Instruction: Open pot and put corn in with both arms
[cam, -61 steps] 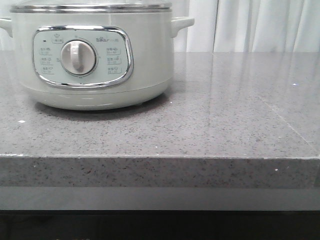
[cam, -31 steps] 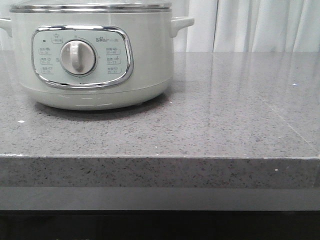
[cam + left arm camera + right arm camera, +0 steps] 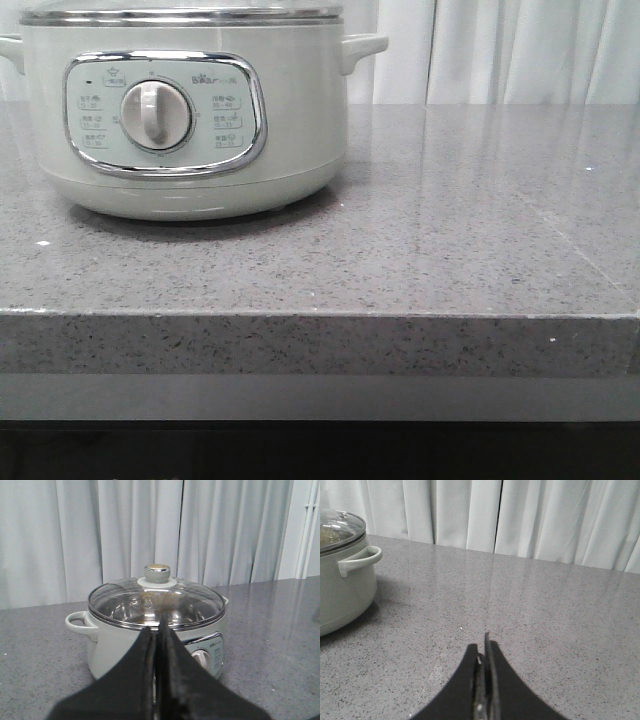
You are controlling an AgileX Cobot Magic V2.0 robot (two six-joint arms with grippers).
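Observation:
The pale mint-green pot [image 3: 190, 110] stands at the back left of the grey counter, its dial and control panel facing me. Its glass lid [image 3: 156, 602] sits on it, with a round knob [image 3: 157, 573] on top. The pot also shows in the right wrist view [image 3: 342, 580]. My left gripper [image 3: 157, 630] is shut and empty, in front of the pot and apart from it. My right gripper [image 3: 483, 647] is shut and empty over bare counter to the right of the pot. Neither gripper shows in the front view. The corn is out of view.
The grey speckled counter [image 3: 450, 230] runs from the pot to the right, with its front edge [image 3: 320, 315] near me. White curtains [image 3: 520, 515] hang behind the counter.

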